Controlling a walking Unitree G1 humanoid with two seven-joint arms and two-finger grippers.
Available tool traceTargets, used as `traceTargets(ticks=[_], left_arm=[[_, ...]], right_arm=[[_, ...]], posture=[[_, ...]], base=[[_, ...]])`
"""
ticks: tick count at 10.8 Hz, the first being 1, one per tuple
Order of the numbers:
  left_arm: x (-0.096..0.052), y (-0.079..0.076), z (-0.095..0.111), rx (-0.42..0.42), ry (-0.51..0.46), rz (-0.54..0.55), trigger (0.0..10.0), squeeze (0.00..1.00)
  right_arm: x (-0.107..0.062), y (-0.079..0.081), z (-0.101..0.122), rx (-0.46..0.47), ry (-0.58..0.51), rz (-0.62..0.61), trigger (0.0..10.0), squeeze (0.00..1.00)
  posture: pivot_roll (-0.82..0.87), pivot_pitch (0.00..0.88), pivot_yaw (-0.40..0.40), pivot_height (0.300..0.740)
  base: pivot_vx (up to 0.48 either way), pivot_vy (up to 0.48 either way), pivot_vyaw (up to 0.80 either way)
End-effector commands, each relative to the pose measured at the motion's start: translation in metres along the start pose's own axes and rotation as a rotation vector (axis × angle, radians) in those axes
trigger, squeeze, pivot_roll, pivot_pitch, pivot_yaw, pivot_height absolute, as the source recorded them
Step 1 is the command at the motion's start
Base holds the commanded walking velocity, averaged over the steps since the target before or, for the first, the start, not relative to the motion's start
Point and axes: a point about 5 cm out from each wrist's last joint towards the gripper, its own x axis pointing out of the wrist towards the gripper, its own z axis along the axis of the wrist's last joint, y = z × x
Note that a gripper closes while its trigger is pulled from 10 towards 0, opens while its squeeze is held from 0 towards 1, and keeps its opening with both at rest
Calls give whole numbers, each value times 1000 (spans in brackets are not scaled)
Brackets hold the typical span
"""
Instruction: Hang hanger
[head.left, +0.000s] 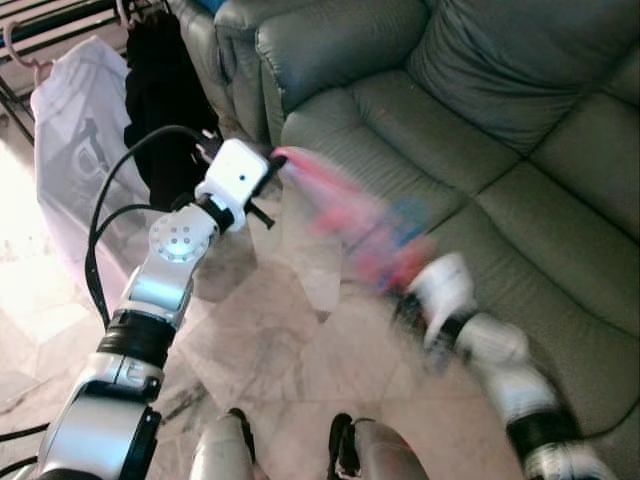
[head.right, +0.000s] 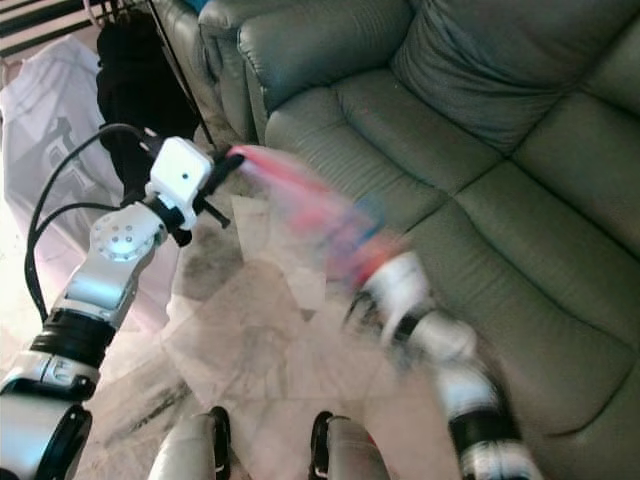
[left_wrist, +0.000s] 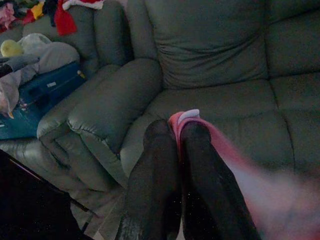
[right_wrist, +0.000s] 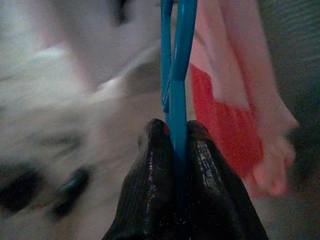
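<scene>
Hanger (right_wrist: 176, 75) sits clamped in right pincer (right_wrist: 175, 131), garment (left_wrist: 186, 119) in left pincer (left_wrist: 176, 131).

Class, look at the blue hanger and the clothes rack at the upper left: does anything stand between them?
Partly. The right claw is shut on the blue hanger, and the left claw pinches the pink garment. Toward the rack, the left arm and the hanging black garment lie across the path.
</scene>
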Motion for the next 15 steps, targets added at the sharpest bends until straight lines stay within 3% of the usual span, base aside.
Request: traceTargets(ticks=[1,3,5,6,7,9,11,12,13,15], left_arm=[[2,0,4,24,-18,2,10000,0],[3,-5,0,77,-34,-25,10000,0],[-5,-11,-10,182,-16,-114,10000,0],[-18,-18,-32,326,60,-230,10000,0],[-27,-19,-44,390,99,-294,10000,0],[-37,-10,-65,562,211,-318,10000,0],[-43,-12,-74,559,232,-319,10000,0],[-47,-23,-79,493,226,-372,10000,0],[-51,-31,-83,480,227,-421,10000,0],[-65,-42,-95,473,276,-532,10000,0]], right_arm=[[-5,3,5,-26,-4,74,10000,0],[-16,11,13,-48,-17,230,10000,0],[-26,7,15,-78,-14,255,10000,0],[-45,4,14,-92,36,314,10000,0],[-60,3,10,-89,93,363,10000,0],[-81,6,-1,-89,184,445,10000,0],[-96,-2,-14,-143,308,435,10000,0],[-99,-19,-19,-198,384,339,10000,0],[-98,-30,-20,-225,410,283,10000,0],[-88,-46,-8,-298,356,163,10000,0]], posture=[[-15,172,-20,740],[-18,173,-20,740],[-18,174,-22,740],[-24,176,-20,740],[-26,176,-19,740],[-33,179,-18,740],[-41,183,-21,740],[-40,183,-26,740],[-37,182,-29,740],[-36,181,-33,740]], base=[[0,0,0],[0,0,0],[0,0,0],[0,0,0],[0,0,0],[0,0,0],[0,0,0],[0,0,0],[0,0,0],[0,0,0]])
